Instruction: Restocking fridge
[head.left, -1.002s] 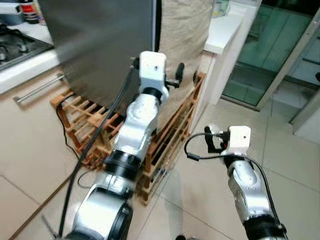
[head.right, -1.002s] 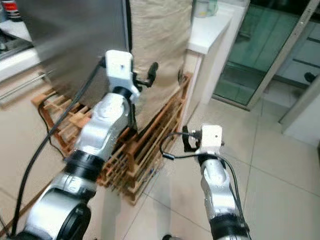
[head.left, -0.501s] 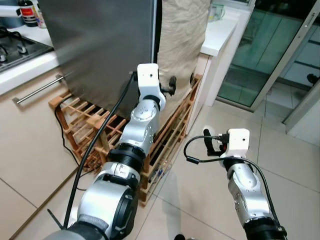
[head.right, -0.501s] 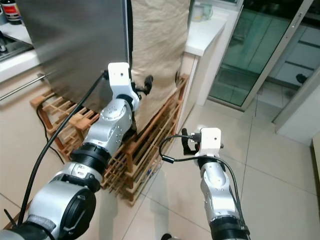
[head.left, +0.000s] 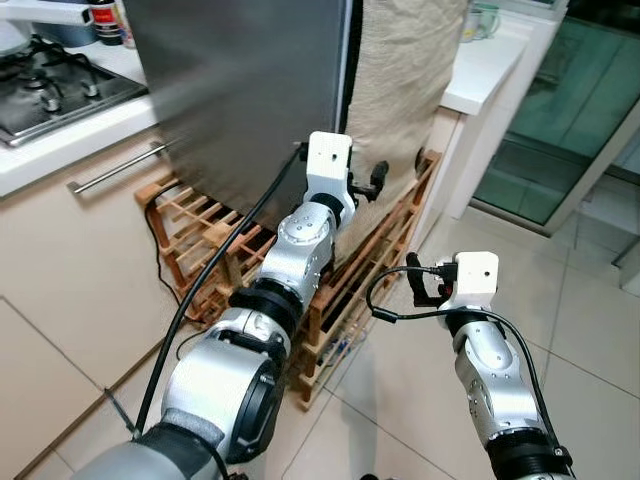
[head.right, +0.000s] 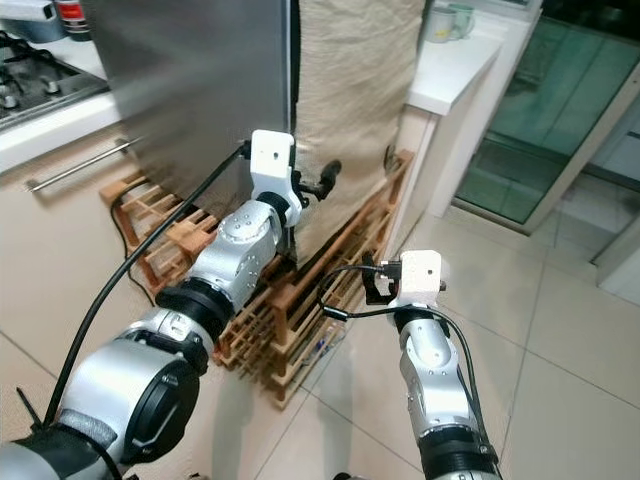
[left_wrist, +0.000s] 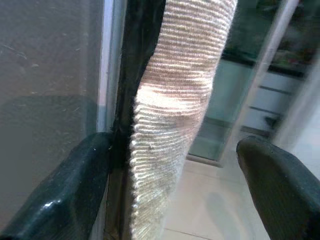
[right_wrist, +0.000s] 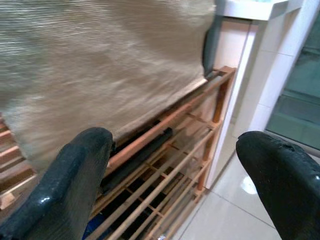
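The fridge (head.left: 240, 90) stands ahead with its grey steel door closed. A beige woven cloth (head.left: 400, 80) hangs down beside the door's right edge. My left gripper (head.left: 398, 168) is stretched out to that edge and is open. In the left wrist view one finger (left_wrist: 65, 200) lies by the dark door gap (left_wrist: 140, 75) and the other finger (left_wrist: 280, 190) is past the cloth (left_wrist: 175, 125), which hangs between them. My right gripper (head.left: 420, 285) hovers lower over the floor, open and empty, facing the wooden rack (right_wrist: 175, 145).
A low wooden rack (head.left: 200, 230) surrounds the fridge's foot, with a black cable (head.left: 160, 290) running over it. A hob (head.left: 50, 80) and a drawer handle (head.left: 115, 170) are at the left. A white counter (head.left: 490, 70) and a glass door (head.left: 570, 130) are at the right. Tiled floor (head.left: 590, 350) lies under my right arm.
The camera has shifted, so the fridge now sits further right in the picture. My left gripper has edged slightly nearer the door's edge. The right arm has shifted slightly sideways.
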